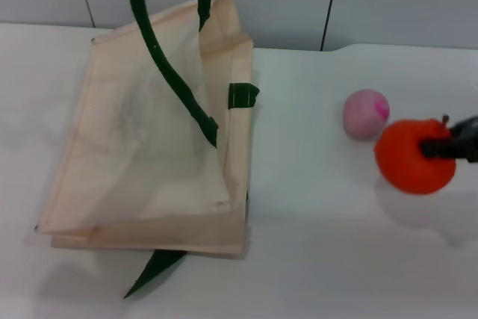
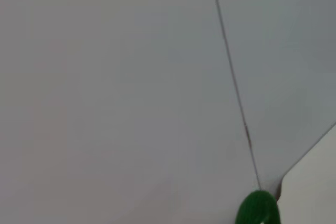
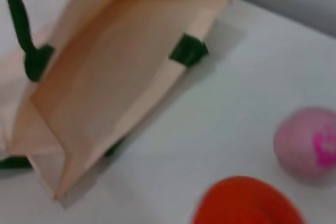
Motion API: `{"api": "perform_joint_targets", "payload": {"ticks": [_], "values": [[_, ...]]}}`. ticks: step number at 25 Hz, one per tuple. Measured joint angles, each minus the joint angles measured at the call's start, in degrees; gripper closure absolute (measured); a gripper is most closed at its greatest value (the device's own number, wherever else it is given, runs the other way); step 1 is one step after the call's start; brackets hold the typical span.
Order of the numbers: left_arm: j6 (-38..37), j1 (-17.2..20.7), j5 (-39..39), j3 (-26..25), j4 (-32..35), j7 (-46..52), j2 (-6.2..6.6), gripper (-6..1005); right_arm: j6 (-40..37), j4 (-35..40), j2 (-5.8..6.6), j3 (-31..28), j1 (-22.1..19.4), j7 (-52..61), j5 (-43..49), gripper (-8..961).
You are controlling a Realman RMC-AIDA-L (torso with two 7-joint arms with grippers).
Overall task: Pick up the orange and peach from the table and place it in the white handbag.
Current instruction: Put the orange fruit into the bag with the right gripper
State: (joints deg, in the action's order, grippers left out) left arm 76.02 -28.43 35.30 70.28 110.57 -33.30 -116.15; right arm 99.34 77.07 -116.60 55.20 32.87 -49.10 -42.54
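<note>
From up on the head, the camera looks forward and down over the tabletop (image 1: 314, 259), taking in the whole white handbag (image 1: 134, 155) with the peach (image 1: 365, 113) and the orange (image 1: 413, 156) well off to its right. The right wrist camera sits much nearer and lower, looking into the handbag's open mouth, and shares that bag and both fruits with the head view. The left wrist camera faces a grey wall above the handbag, catching only a bit of green handle (image 2: 257, 209).
</note>
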Motion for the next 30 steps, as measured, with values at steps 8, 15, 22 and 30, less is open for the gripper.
{"api": "perform_joint_targets", "payload": {"ticks": [8,15,22,30], "values": [[-0.89,-0.89,0.10,2.62,0.36,0.42,-0.06,878,-2.67,-0.04,-0.02,0.07,0.65,-0.41,-5.25,808],[-0.97,-2.46,0.18,3.58,1.43,1.16,-0.08,878,-8.20,-1.14,0.00,6.03,1.39,-0.96,-13.53,849],[-0.97,-3.26,1.82,3.65,2.94,1.46,-0.13,878,-14.74,-10.11,0.13,11.41,5.53,-4.25,-17.15,877],[-1.08,-3.48,2.16,4.28,3.54,1.88,-0.13,877,-19.03,-18.16,0.12,13.68,7.85,-9.16,-21.21,881]]}}
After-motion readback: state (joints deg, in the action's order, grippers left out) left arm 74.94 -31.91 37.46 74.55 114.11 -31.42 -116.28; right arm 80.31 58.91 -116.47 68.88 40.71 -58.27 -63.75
